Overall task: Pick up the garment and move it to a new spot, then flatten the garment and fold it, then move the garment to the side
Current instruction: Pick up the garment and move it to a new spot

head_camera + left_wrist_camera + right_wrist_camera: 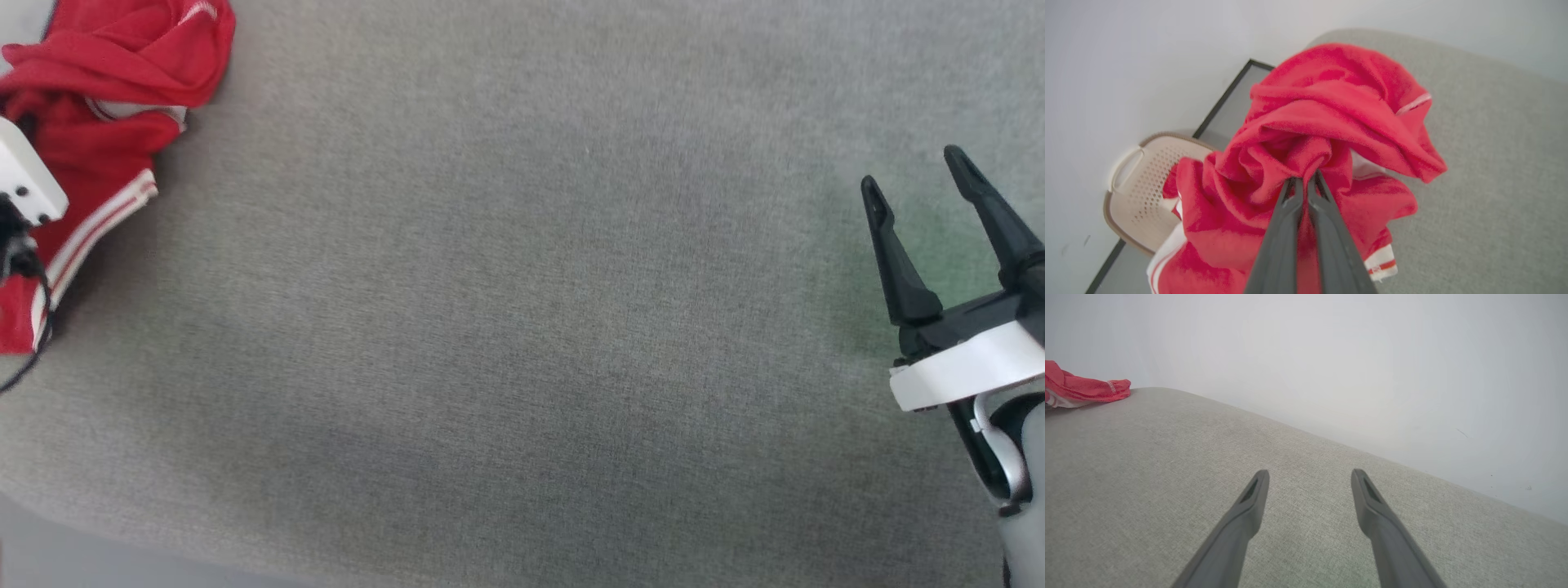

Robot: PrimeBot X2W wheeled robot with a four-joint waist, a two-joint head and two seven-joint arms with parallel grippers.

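Left wrist view: my left gripper (1305, 181) clamps a fold of the garment (1331, 110) bunched around its tips, apparently partly lifted; my right gripper (1310, 482), spread, hangs well apart; moving, flattening, folding remain.

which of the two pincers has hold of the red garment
The left pincer: it is pinched shut on a bunched fold of the garment. The right pincer stands open above the grey surface, well apart from the garment.

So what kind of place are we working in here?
Probably a home-style laundry-folding setup: a wide grey fabric-covered surface, a beige perforated basket nearby, the crumpled red garment, and a plain pale wall.
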